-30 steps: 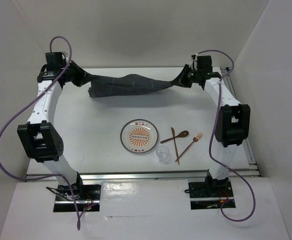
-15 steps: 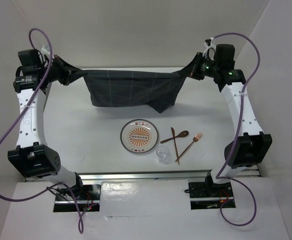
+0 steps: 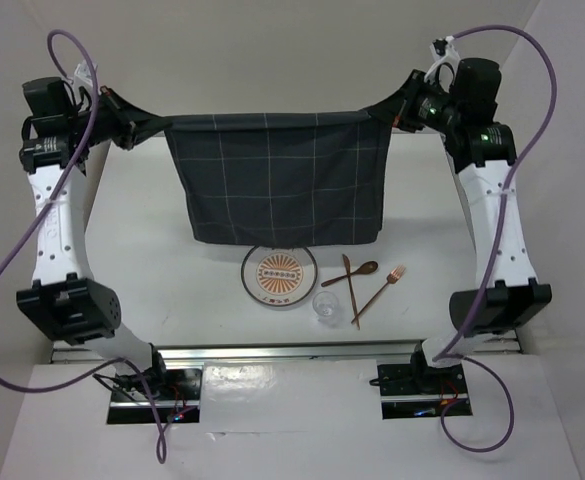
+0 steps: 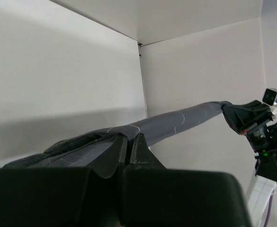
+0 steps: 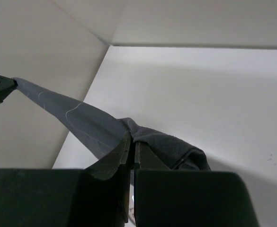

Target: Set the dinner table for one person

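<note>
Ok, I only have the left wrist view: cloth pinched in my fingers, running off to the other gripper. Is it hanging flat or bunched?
Observer: Flat. From above, the checked cloth hangs as a spread sheet between the left gripper and the right gripper.
Operator: What is below it?
Observer: The plate, on the table. From above, the cloth's lower edge hides the plate's far rim; I cannot tell whether they touch.
Operator: Anything beside the plate?
Observer: A knife, a spoon, a fork and a clear glass lie to its right, clear of the cloth.
</note>
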You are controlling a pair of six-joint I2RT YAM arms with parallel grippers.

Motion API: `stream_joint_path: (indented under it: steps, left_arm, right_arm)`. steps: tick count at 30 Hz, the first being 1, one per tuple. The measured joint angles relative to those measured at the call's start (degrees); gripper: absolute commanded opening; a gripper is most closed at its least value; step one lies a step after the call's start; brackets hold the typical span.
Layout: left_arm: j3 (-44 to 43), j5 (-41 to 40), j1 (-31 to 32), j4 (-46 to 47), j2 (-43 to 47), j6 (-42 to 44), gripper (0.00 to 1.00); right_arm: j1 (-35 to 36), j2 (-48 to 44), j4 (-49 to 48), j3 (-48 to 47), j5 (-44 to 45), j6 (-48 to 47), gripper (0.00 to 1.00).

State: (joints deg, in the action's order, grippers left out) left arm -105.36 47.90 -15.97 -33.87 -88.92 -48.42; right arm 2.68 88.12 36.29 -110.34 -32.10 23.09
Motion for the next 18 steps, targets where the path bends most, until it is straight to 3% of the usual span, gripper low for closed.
stream_joint_path:
  steps: [3, 9, 13, 18]
  left_arm:
    - [-4.59, 0.37, 0.68, 1.92, -7.19, -0.48, 0.0]
    - [-21.73, 0.15, 3.52, 3.28, -24.65, -2.69, 0.0]
    - [-24.94, 0.85, 4.28, 6.08, -29.99, -5.73, 0.0]
    - [-21.53, 1.27, 3.87, 9.81, -29.64, -7.17, 0.0]
  right_arm:
    - [-0.02, 7.45, -2.32, -4.74, -0.04, 0.0, 0.0]
    - [-1.29, 22.21, -7.56, -10.91, -0.11, 1.11, 0.0]
    - [-2.19, 29.05, -10.03, -16.31, -0.39, 2.89, 0.0]
    - [-2.29, 28.94, -13.16, -16.35, -1.55, 3.67, 0.0]
